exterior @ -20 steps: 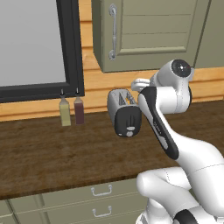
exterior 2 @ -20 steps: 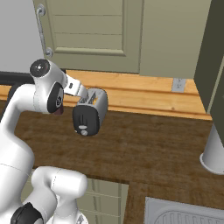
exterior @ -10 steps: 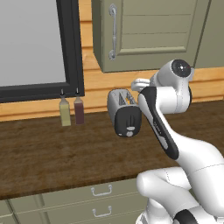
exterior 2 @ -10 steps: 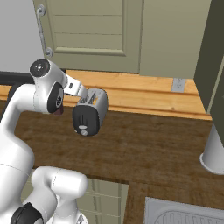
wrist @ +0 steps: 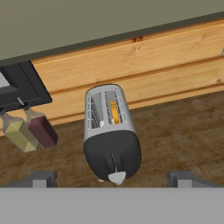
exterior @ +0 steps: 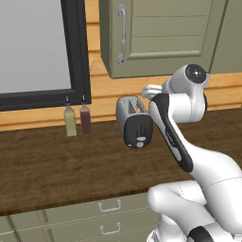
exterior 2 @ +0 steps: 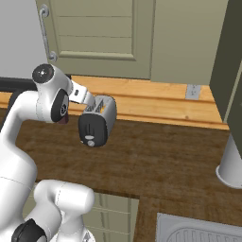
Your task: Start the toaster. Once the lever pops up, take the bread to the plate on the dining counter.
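Observation:
The silver toaster (exterior: 133, 109) (exterior 2: 100, 118) stands on the dark wooden worktop (exterior: 56, 165) against the wall, its black end panel (wrist: 113, 154) facing me. An orange slice of bread (wrist: 114, 112) sits low in its right slot. A thin slot runs down the panel above the pale dial (wrist: 117, 177); I cannot make out the lever's tab. My gripper (wrist: 113, 179) hovers just above and in front of the toaster's near end, open wide with nothing between its fingertips (wrist: 41, 178). The plate and the dining counter are out of view.
An olive bottle (exterior: 70, 122) and a dark red bottle (exterior: 85, 120) stand left of the toaster under a black-framed window (exterior: 75, 52). An olive wall cabinet (exterior: 160, 38) hangs overhead. A sink (exterior 2: 198, 231) and a pale cylinder (exterior 2: 231, 163) lie to the right.

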